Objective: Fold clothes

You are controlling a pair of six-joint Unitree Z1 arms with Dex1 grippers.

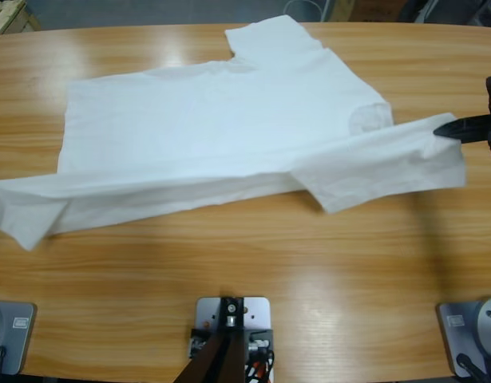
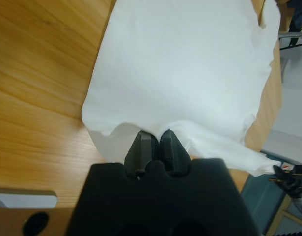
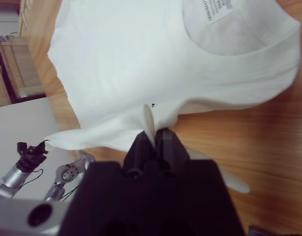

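Note:
The clothes are one white T-shirt (image 1: 213, 120) lying across the wooden table, its neck toward the right and one sleeve at the far edge. Its near long edge is lifted and turned over as a band from the left picture edge to the right. My right gripper (image 1: 441, 129) comes in from the right edge and is shut on that band's right end. In the right wrist view my right gripper (image 3: 151, 140) pinches the T-shirt (image 3: 121, 59) below the neck label. My left gripper (image 2: 155, 142) is shut on the edge of the T-shirt (image 2: 190, 59); it lies outside the high view.
Bare table wood (image 1: 229, 263) stretches between the shirt and the near edge. A wooden crate (image 1: 5, 12) stands beyond the far left corner. The other arm (image 3: 30, 152) shows small in the right wrist view's background.

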